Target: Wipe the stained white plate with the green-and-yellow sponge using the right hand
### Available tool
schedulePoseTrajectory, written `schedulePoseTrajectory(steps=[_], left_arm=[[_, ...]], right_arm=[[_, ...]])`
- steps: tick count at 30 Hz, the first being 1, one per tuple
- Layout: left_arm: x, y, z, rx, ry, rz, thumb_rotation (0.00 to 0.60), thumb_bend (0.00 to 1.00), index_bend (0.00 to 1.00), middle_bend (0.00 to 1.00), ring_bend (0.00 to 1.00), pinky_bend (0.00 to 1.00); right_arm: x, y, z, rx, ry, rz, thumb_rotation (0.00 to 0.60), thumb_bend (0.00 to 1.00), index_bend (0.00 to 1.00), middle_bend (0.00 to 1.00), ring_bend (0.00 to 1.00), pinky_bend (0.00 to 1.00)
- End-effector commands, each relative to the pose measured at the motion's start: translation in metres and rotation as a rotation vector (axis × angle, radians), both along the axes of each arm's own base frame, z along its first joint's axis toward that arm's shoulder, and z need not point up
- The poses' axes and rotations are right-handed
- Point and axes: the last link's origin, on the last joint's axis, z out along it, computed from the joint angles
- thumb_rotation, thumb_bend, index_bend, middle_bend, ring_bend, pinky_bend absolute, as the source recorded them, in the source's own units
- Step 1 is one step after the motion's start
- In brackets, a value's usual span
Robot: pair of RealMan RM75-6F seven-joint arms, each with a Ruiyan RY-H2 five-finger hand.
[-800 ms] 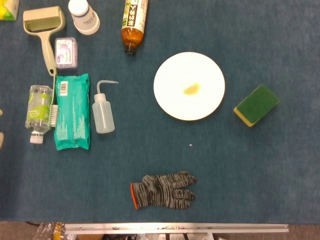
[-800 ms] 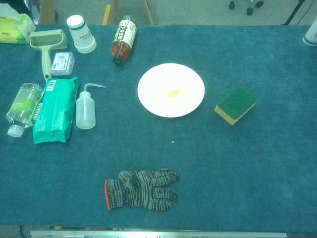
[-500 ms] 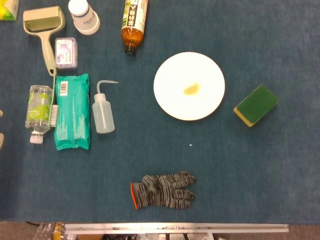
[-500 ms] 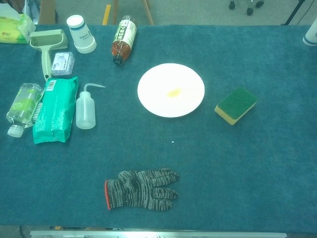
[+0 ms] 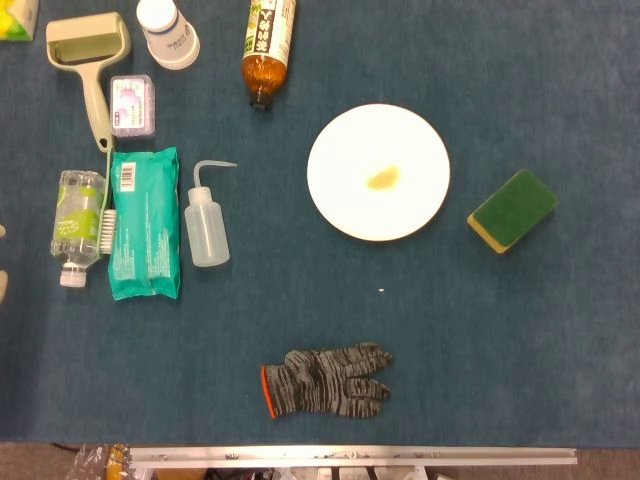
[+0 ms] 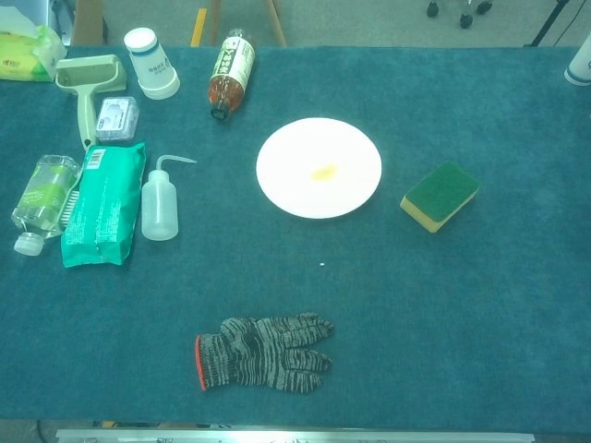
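Nothing has moved; only the left hand's fingertips are visible. Green-and-yellow sponge [image 5: 512,210] lies just right of the stained white plate [image 5: 378,172], long axis diagonal.

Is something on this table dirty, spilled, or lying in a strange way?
The plate has a small yellowish stain near its middle. Two bottles lie on their sides: the brown one at the far edge and the clear one at the left. Nothing has visibly leaked. The sponge lies askew beside the plate, not touching it.

The head view looks straight down on the table [image 5: 560,90]; the chest view [image 6: 517,83] slants across the same spread.
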Motion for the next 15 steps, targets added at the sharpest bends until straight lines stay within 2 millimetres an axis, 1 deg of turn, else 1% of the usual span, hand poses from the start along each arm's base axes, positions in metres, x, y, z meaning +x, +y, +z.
schedulePoseTrajectory(steps=[1, 7, 12, 15], left_arm=[[-0.001, 0.0, -0.001, -0.001, -0.001, 0.001, 0.6, 0.29, 0.36, 0.3, 0.16, 0.4], [-0.003, -0.002, -0.002, -0.002, -0.004, 0.01, 0.6, 0.29, 0.36, 0.3, 0.16, 0.4], [-0.005, -0.003, -0.002, -0.003, -0.006, 0.016, 0.6, 0.29, 0.36, 0.3, 0.16, 0.41], [-0.007, -0.003, -0.003, -0.006, -0.008, 0.02, 0.6, 0.29, 0.36, 0.3, 0.16, 0.41]], right_arm=[[0.002, -0.017, -0.003, 0.032, -0.011, -0.002, 0.6, 0.11, 0.28, 0.28, 0.14, 0.28], [0.004, -0.047, -0.015, 0.121, 0.001, -0.005, 0.6, 0.09, 0.28, 0.28, 0.14, 0.29], [0.011, -0.068, -0.031, 0.197, 0.01, 0.008, 0.6, 0.01, 0.28, 0.27, 0.14, 0.23], [0.018, -0.077, -0.041, 0.23, 0.015, 0.027, 0.6, 0.0, 0.28, 0.26, 0.14, 0.21]])
